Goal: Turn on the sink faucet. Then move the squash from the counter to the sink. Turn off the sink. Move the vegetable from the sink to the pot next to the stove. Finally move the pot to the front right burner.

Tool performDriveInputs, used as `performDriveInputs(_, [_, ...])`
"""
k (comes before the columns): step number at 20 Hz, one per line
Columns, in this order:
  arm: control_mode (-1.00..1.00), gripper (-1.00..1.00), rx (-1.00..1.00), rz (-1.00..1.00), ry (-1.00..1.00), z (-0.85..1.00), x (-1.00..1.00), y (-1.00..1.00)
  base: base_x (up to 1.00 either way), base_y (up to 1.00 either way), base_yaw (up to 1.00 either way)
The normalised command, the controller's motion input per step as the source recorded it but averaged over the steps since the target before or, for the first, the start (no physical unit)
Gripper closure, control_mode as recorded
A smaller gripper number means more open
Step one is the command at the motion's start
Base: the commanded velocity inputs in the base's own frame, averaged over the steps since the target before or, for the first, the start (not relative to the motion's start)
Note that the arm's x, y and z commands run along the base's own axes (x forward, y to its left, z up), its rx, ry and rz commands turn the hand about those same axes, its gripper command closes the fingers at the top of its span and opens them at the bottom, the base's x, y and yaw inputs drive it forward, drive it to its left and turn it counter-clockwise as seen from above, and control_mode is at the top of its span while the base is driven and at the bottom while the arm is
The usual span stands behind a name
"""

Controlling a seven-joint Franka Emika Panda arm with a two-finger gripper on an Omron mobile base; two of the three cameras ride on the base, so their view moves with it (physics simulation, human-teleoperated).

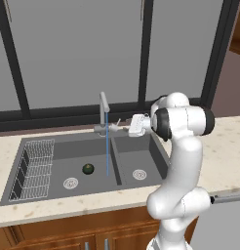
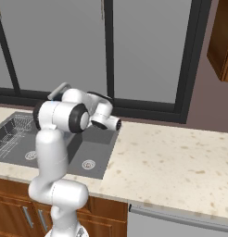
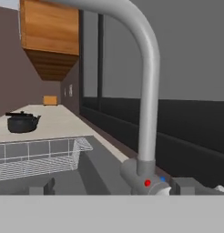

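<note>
The sink faucet (image 1: 103,110) stands behind the dark double sink (image 1: 53,188), and a thin blue stream of water (image 1: 107,146) falls from its spout into the left basin. The squash (image 1: 88,169), a small dark green ball, lies on the floor of that left basin beside a silver drain. My gripper (image 1: 124,128) is open, level with the faucet's base and just right of its small side lever (image 1: 115,124). In the hand view the spout (image 3: 148,91) rises close ahead and my open gripper (image 3: 114,187) faces its base (image 3: 141,177). The pot and stove are out of view.
A wire rack (image 1: 34,168) fills the sink's left end. A black kettle (image 3: 22,122) sits on the far counter (image 3: 54,118). Wide beige counter (image 2: 171,162) stretches right of the sink (image 2: 95,148). Dark-framed windows run behind the faucet.
</note>
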Motion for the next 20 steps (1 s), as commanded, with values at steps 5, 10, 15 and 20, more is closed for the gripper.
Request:
performDriveInputs(5, [-1.0,-1.0,0.0,0.1,0.0,-0.16,0.21,0.0,0.0,0.0,0.0])
performDriveInputs(10, [-1.0,-1.0,0.0,0.01,-0.02,-0.05,0.16,0.0,0.0,0.0,0.0])
performDriveInputs(15, [-1.0,-1.0,0.0,0.0,0.0,-0.07,0.23,0.0,0.0,0.0,0.0])
performDriveInputs(20, [-1.0,-1.0,0.0,0.0,0.0,-0.14,0.28,0.0,0.0,0.0,0.0])
